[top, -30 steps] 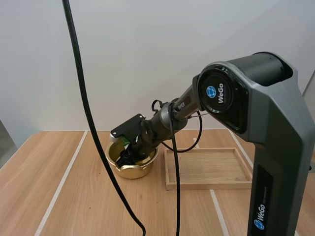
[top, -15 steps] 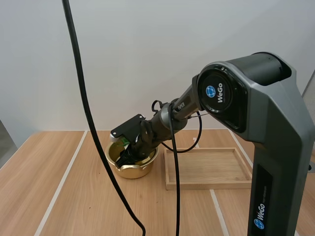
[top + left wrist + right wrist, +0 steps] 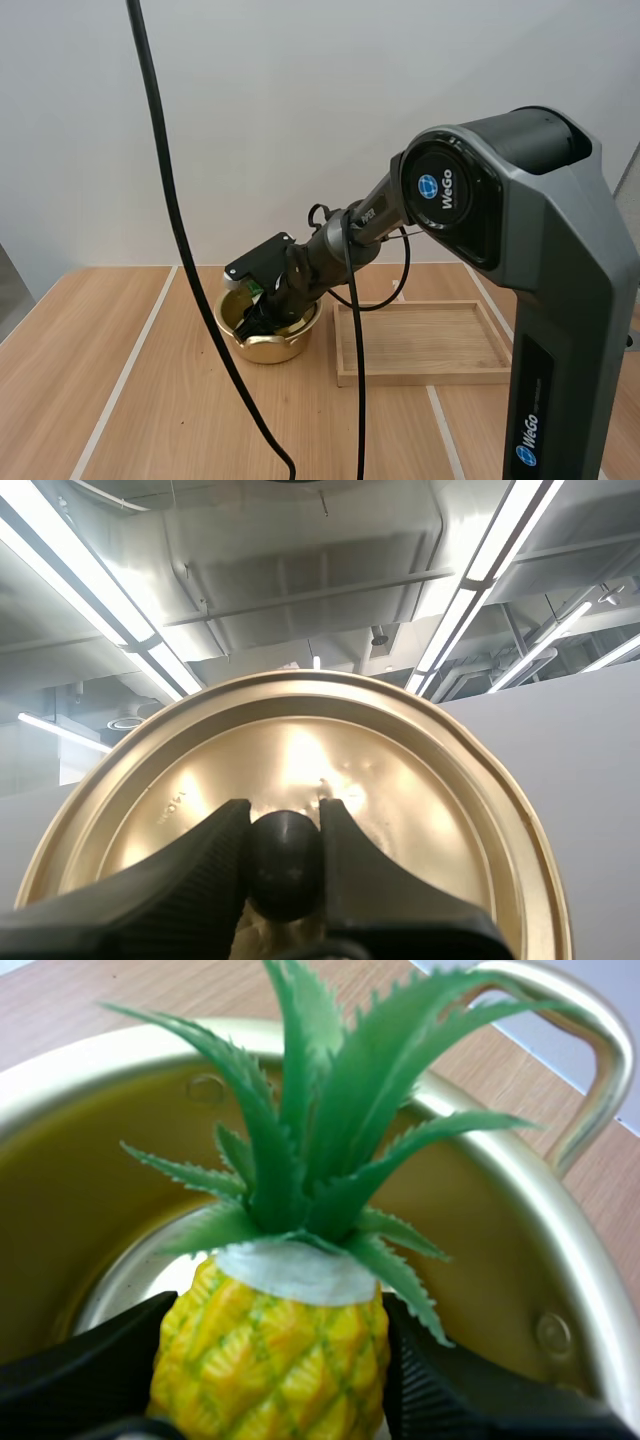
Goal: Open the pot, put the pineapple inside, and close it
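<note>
High view: the right arm [image 3: 350, 235] reaches from the right side down and leftward across the table [image 3: 100, 400]. The right gripper [image 3: 254, 322] is sunk into the mouth of the pot [image 3: 290, 347], a golden one with no lid on it. From here I cannot tell how the fingers stand. The pot sits on the table just left of the tray [image 3: 345, 378], near its left edge but apart from it.

Left wrist view: the left gripper [image 3: 285, 848] is held up off the table, and its two fingers [image 3: 195, 865] are clamped on the black knob [image 3: 285, 865] of the lid [image 3: 410, 800]. The knob sits squeezed between the ribbed tips. The lid is golden, and its top face is turned toward the camera.

Right wrist view: the right gripper [image 3: 270, 1385] grasps the pineapple [image 3: 270, 1355] by its yellow body, one finger [image 3: 80, 1370] on each side. The fruit is upright, with its green leaves [image 3: 310, 1130] fanning upward – and it is inside the pot [image 3: 90, 1170], with the wall rising around it and the bright bottom visible beside it. I cannot tell whether the fruit touches the bottom. One loop handle [image 3: 600, 1070] stands out from the rim beyond the leaves.
</note>
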`<control>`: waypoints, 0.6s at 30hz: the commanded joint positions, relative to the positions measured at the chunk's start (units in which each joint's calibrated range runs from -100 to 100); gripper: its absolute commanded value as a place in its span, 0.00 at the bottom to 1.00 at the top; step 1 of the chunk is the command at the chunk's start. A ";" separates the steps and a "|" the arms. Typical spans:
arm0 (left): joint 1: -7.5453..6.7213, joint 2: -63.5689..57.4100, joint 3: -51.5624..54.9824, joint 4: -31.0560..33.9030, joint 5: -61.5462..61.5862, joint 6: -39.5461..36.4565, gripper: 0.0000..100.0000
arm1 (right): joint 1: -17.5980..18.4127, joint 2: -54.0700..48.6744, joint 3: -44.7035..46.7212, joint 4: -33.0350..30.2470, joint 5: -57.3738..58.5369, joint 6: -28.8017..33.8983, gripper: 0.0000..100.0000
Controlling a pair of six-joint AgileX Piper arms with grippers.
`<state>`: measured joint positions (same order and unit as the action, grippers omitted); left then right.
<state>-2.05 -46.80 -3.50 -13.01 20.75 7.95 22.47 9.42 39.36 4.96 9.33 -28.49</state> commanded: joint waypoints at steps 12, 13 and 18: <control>0.05 -0.35 -0.36 0.02 -0.63 -0.37 0.00 | -0.20 0.77 0.70 -3.08 7.89 -3.93 1.00; 0.05 -0.35 -0.36 0.02 -0.63 -0.37 0.00 | -0.20 0.77 0.70 -3.06 8.08 -3.93 1.00; 0.05 -0.35 -0.36 0.02 -0.63 -0.37 0.00 | -0.20 -1.21 0.70 -3.11 8.82 -3.93 1.00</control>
<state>-2.05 -46.80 -3.50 -13.01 20.75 7.95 22.47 8.97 38.80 4.29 9.70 -30.55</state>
